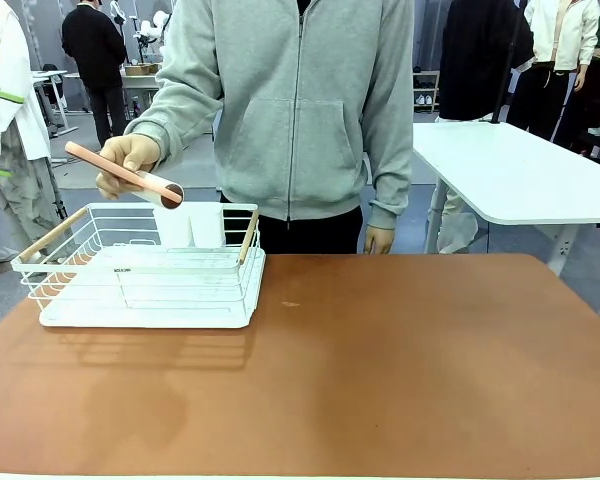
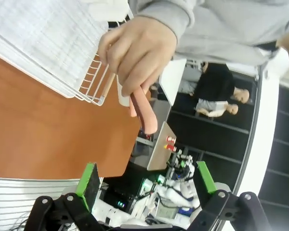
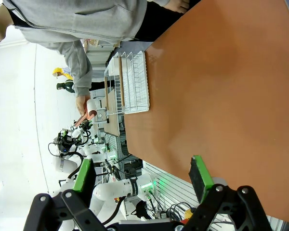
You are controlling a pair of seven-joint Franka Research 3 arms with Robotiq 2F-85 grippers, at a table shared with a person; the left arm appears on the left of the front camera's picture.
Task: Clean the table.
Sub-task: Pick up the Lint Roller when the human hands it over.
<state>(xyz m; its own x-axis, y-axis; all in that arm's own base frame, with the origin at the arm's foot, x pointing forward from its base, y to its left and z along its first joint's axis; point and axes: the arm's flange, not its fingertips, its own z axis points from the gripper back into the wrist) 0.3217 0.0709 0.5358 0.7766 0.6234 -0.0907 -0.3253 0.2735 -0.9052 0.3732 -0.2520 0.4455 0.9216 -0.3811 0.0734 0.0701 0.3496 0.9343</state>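
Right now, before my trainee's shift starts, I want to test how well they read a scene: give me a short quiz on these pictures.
1. True or false: in the front view, the white wire dish rack stands on the right half of the reddish-brown table.
2. What does the person's hand hold above the rack? A) a pink-handled utensil B) a sponge C) a plate
3. Fill in: the left tool and the right tool both have jaws standing ____.
Key: 1 false, it stands on the left half; 2 A; 3 open.

Large reddish-brown table [image 1: 400, 370] with smooth matte top and rounded corners, level, spanning the foreground.
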